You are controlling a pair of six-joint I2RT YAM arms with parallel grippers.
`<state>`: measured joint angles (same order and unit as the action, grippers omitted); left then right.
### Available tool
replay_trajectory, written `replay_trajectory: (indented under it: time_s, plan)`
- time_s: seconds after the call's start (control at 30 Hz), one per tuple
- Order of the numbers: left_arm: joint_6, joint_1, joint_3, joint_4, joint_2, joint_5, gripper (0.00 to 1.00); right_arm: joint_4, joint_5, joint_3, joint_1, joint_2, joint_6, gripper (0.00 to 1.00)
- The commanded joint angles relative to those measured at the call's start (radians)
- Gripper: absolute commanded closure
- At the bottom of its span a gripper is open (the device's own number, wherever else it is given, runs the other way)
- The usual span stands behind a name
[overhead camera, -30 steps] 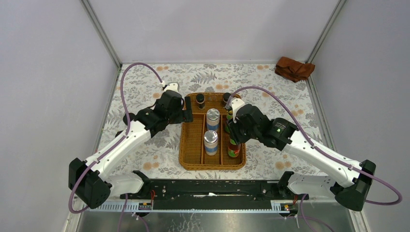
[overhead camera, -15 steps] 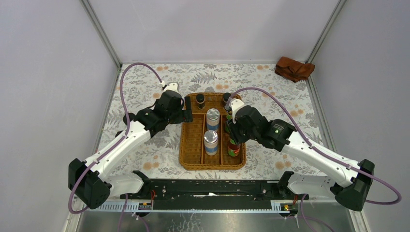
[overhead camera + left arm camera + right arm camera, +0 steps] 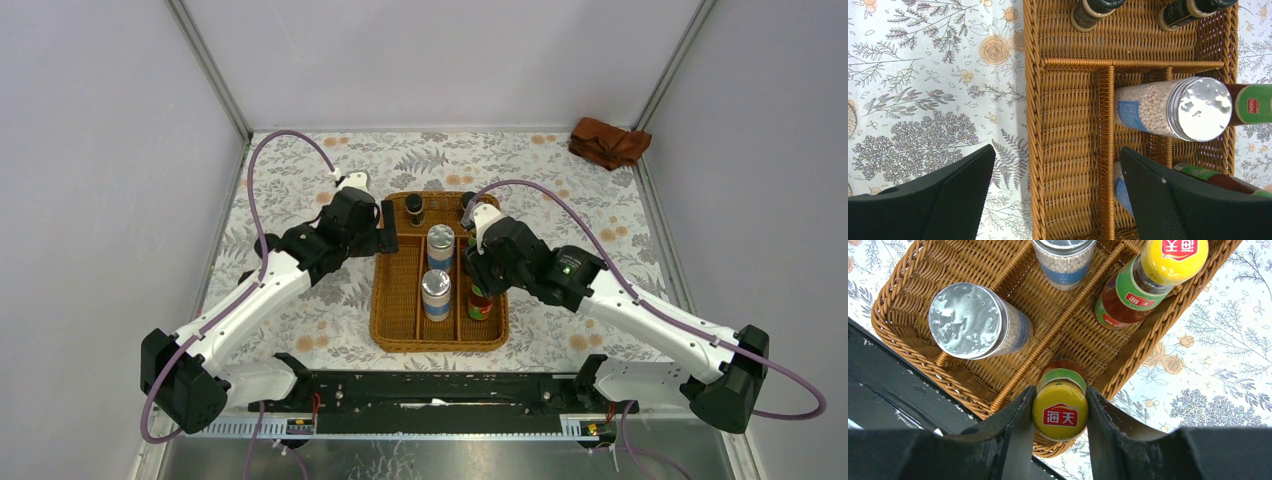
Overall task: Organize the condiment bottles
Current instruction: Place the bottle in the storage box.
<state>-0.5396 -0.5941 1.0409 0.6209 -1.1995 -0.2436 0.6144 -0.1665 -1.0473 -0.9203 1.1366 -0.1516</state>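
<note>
Table (image 3: 300, 200) with a floral cover. Wicker tray (image 3: 395, 335) centred on it, long axis running away from the arm bases. Rust cloth (image 3: 608, 142) at the far right corner, well apart, seen in the top view only.

Tray layout reads best from the left wrist: one cross compartment at the far end, three long lanes nearer.

Left gripper (image 3: 1057, 150): spread wide, holding nothing, over the tray's left lane and rim. Mostly wicker shows between its fingers (image 3: 948, 200).

Right gripper (image 3: 1060, 410): clamped on the yellow cap of the near sauce bottle (image 3: 1060, 416), which is upright at the near end of the right lane. Cannot tell whether its base touches the weave. In the top view the arm hides the cap.

Middle lane: far shaker (image 3: 440, 240) and near shaker (image 3: 435, 288), silver lids up. In the left wrist view the near one is only a blue sliver behind a finger.

Far sauce bottle (image 3: 1148, 280): same right lane, mostly under the right arm from above.

Cross compartment: two dark bottles (image 3: 414, 207) (image 3: 470, 203), black caps. The left wrist view cuts them off at its top edge, and the right wrist view does not reach them.
</note>
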Motion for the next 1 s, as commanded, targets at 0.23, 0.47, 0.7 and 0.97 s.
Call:
replay_trajectory:
  time_s: [0.23,0.47,0.7,0.97]
  plan:
    - [0.029,0.01,-0.012,-0.026,0.002,-0.022,0.02,-0.125,-0.029,-0.025,-0.009,0.003,0.033,1.0]
    - [0.032,0.013,-0.012,-0.026,-0.004,-0.021,0.02,-0.131,-0.041,-0.02,-0.009,0.009,0.039,1.0]
    - [0.037,0.016,-0.012,-0.026,-0.012,-0.017,0.02,-0.134,-0.054,-0.009,-0.009,0.006,0.04,1.0]
    - [0.041,0.019,-0.017,-0.026,-0.016,-0.012,0.02,-0.134,-0.073,0.004,-0.009,-0.009,0.034,1.0]
